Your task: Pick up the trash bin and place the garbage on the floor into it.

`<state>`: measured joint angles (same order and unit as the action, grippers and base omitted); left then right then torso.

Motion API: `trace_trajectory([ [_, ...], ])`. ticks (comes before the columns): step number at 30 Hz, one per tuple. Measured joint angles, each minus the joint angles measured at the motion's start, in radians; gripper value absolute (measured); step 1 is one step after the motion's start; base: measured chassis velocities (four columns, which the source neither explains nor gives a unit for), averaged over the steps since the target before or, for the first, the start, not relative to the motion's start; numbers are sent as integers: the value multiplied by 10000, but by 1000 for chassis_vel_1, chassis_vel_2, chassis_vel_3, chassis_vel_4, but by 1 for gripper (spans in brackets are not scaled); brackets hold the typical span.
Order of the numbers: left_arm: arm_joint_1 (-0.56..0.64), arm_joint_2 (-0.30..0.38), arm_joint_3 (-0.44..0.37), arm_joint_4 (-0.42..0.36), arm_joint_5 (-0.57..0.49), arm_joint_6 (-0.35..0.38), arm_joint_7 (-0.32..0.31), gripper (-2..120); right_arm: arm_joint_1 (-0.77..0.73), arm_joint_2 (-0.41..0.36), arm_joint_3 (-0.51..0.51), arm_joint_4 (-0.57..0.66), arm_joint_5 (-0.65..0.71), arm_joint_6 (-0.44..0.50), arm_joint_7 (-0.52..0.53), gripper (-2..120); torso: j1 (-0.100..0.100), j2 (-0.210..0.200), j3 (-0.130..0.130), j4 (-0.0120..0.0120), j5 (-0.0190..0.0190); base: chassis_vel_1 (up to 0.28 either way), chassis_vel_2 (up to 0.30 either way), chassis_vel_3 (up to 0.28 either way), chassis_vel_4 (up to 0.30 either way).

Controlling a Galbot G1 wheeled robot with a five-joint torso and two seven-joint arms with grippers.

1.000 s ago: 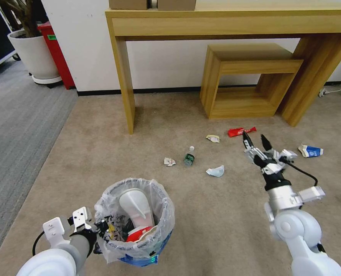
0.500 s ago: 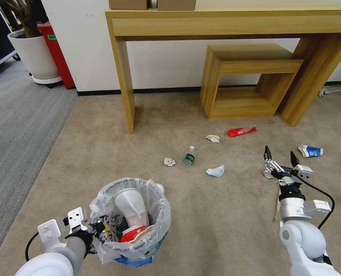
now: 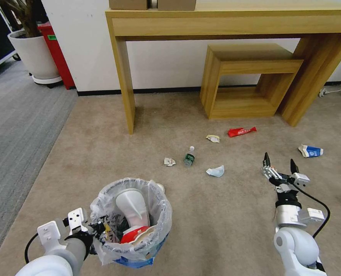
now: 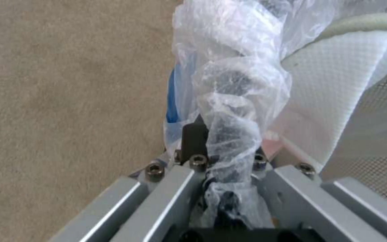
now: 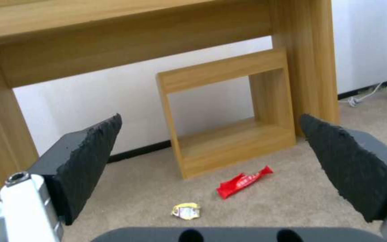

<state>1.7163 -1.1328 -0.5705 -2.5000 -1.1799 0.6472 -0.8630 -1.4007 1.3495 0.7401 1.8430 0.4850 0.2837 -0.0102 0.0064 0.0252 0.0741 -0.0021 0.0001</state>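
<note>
- Bright, even indoor light; soft shadow under the table (image 3: 231,23).
- Head view bows straight lines toward its edges.
- Left wrist view: plastic bag (image 4: 233,101) soft, slightly glaring.
- Right wrist view mildly blurred.

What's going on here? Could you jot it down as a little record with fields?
left gripper: shut on the bin rim and liner, low at the robot's left
bin contents: white slipper, red container, scraps
right gripper: open, empty, above the carpet
litter on carpet: bottle, red wrapper, carton, paper bits
furniture: wooden table, small shelf
</note>
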Motion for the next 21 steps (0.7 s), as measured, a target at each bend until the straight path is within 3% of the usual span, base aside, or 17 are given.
trace_trajectory([
  [21, 156, -11, 255, 40, 442, -58, 176, 0, -267, 176, -100, -7, -500, 502, -39, 100, 0, 0, 1, 0, 0, 0, 0, 0, 0],
])
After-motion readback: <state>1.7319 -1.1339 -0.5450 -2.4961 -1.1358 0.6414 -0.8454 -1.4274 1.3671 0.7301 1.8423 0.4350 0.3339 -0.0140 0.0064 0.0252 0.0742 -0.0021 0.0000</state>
